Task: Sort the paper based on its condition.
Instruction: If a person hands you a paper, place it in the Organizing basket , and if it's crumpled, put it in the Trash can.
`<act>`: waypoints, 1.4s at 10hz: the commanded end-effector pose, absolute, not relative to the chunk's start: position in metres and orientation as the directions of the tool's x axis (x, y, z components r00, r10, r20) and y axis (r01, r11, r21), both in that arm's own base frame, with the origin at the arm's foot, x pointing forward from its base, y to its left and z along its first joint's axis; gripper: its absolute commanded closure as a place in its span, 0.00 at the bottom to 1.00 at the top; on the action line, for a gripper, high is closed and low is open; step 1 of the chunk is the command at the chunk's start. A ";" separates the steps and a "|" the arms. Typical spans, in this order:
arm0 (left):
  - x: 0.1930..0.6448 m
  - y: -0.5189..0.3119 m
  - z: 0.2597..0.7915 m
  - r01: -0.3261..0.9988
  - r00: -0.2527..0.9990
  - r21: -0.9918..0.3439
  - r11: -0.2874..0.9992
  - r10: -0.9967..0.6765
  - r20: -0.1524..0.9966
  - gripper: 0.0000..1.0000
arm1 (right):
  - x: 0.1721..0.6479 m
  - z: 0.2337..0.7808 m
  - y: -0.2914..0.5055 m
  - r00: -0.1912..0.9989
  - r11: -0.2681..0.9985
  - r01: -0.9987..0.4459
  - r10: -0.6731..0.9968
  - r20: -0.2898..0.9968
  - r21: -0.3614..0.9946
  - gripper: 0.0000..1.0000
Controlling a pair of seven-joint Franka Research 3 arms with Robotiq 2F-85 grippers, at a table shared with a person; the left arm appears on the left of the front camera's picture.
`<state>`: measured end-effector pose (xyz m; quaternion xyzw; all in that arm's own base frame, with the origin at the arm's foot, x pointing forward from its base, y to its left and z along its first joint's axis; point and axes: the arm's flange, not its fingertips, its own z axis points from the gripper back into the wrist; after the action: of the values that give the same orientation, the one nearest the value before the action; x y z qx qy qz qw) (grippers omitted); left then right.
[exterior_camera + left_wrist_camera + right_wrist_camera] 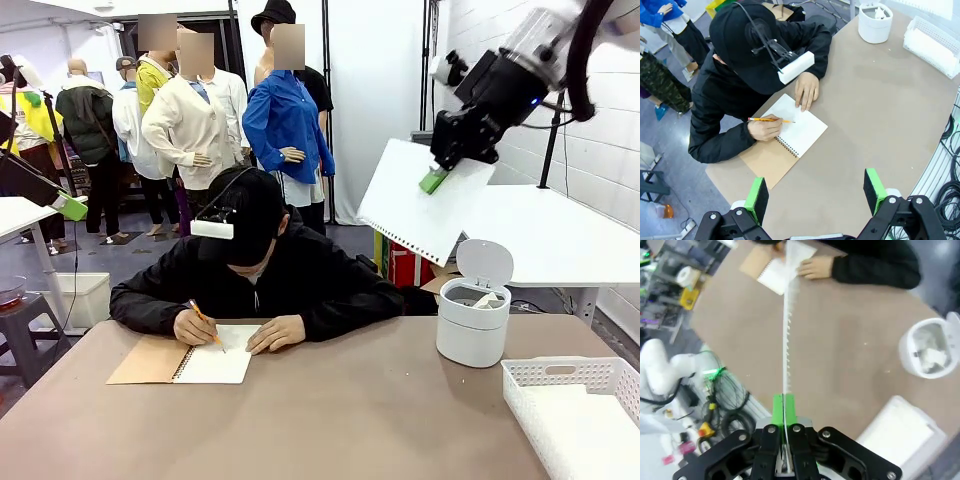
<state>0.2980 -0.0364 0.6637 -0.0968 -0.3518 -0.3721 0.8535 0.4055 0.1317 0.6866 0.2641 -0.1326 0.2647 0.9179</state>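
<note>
The right gripper [434, 181] is clamped on the edge of a white sheet [415, 210], high above the table's [350, 400] near-right part. The left gripper [815, 192] gapes wide, empty.

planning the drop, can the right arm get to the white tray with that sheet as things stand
Probably yes: the right gripper holds the sheet high in the air, and the white tray at the near right lies open with nothing over it; the bin stands apart.
</note>
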 end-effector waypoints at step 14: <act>0.298 -0.035 0.663 0.700 0.475 0.097 0.707 -0.563 0.676 0.00 | 0.311 0.605 0.006 0.973 0.970 -0.210 0.195 0.121 0.123 1.00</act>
<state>0.2980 -0.0364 0.6638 -0.0968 -0.3519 -0.3721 0.8534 0.3127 0.0078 0.6073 0.0788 -0.0452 0.1284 0.9876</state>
